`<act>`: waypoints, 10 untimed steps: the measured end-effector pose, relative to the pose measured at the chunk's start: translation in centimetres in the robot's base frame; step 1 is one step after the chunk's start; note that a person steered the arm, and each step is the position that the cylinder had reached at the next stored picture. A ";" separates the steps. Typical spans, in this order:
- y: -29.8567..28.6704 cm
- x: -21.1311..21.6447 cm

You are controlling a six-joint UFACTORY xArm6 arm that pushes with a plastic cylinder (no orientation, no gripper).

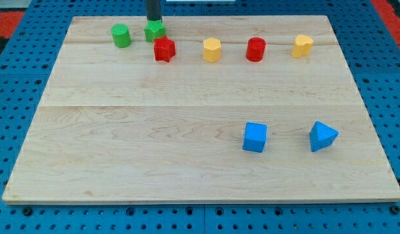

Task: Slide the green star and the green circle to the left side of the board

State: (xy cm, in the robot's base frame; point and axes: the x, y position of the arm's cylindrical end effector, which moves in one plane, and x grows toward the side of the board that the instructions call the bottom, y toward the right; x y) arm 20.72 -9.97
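Observation:
The green star (155,31) sits near the view's top left, partly hidden by my rod. My tip (153,21) is right at the star's top edge, touching or almost touching it. The green circle (121,35), a short cylinder, stands a little to the star's left, apart from it. Both are on the wooden board (187,130) close to its top edge.
A red star (164,49) lies just below and right of the green star. Along the same row to the right are a yellow hexagon (212,49), a red cylinder (255,49) and a yellow heart (302,45). A blue cube (255,137) and blue triangle (323,136) sit lower right.

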 end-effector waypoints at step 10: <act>-3.2 3.7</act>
State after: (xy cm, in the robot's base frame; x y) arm 24.37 -13.17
